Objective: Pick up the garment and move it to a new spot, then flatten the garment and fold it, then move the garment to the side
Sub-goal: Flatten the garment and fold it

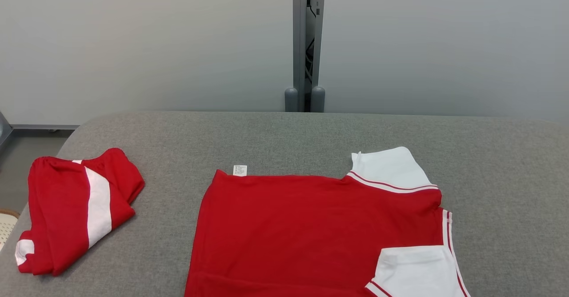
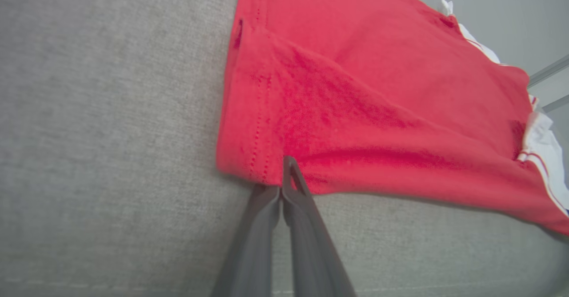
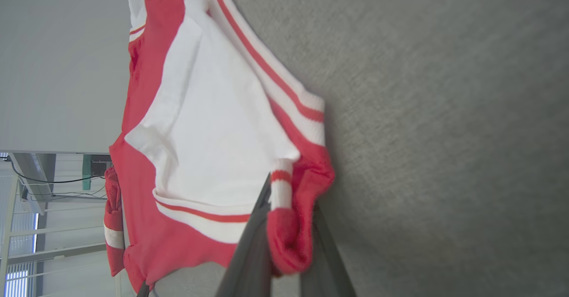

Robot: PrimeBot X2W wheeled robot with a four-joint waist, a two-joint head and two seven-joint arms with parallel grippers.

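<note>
Red knit garment [image 1: 311,230] with white sleeves, one item, spread flat on the grey cloth table [image 1: 284,141], near the front edge and right of centre.

Long axis: runs across you, left to right. The hem is at your left and the sleeves and shoulders at your right. A white label [image 1: 239,170] marks the far hem corner.

Left gripper [image 2: 280,177]: clenched on the near hem corner, one finger over the cloth and one under it.

Right gripper [image 3: 289,226]: clamped on a bunch of red and striped trim at the near sleeve end.

Relation: each arm holds the end nearer to it, and the rest of the garment lies away from both sets of fingers. You would likely fold by carrying the near edge toward the far edge.

Also listed: a folded red and white piece [image 1: 75,208], well apart at the left.
</note>
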